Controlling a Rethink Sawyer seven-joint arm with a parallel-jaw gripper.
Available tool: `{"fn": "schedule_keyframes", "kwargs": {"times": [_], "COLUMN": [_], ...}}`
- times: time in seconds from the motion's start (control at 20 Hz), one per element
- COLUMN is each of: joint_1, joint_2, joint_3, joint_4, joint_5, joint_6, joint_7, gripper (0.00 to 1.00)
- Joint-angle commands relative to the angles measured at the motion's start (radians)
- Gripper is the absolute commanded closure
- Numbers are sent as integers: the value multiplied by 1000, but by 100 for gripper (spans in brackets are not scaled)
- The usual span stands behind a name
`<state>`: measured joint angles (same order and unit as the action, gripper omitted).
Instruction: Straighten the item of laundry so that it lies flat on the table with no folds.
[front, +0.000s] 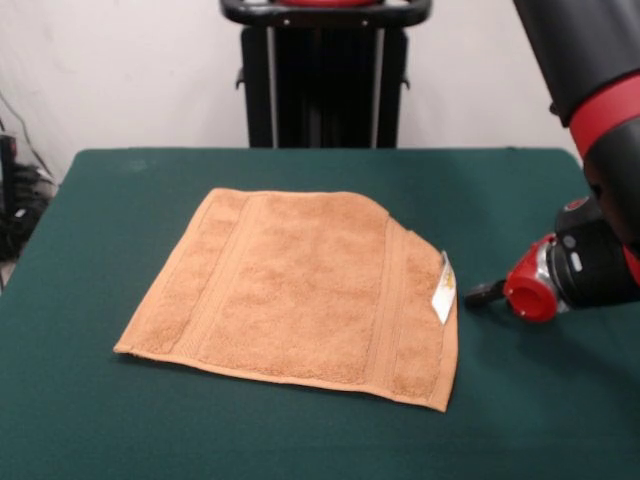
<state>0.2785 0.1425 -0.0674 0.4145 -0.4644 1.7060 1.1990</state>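
Front view only. Tan-orange terry towel (300, 290) lies spread near the middle of the dark green desk (100, 420), almost flat; its far right corner looks turned under or cut off at an angle, just above the white tag (444, 288). Woven border bands run near both side ends of the towel. Judged soft, light and limp, with grippy pile; it should drag rather than slide, so take hold at the folded corner edge beside the tag. Tag bears a small yellow mark; no writing legible. Gripper (484, 294) sits low just right of the towel, apart from it; cannot tell how the jaws stand.
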Motion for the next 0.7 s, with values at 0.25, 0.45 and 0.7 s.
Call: {"fn": "schedule_keyframes", "kwargs": {"times": [0.25, 0.45, 0.7], "joint_1": [11, 12, 8], "joint_2": [-46, -62, -60], "joint_3": [-11, -5, 10], "joint_4": [252, 275, 270], "joint_5": [-50, -57, -58], "joint_6": [-37, -57, -76], "joint_7": [-80, -81, -75], "gripper": [100, 100, 100]}}
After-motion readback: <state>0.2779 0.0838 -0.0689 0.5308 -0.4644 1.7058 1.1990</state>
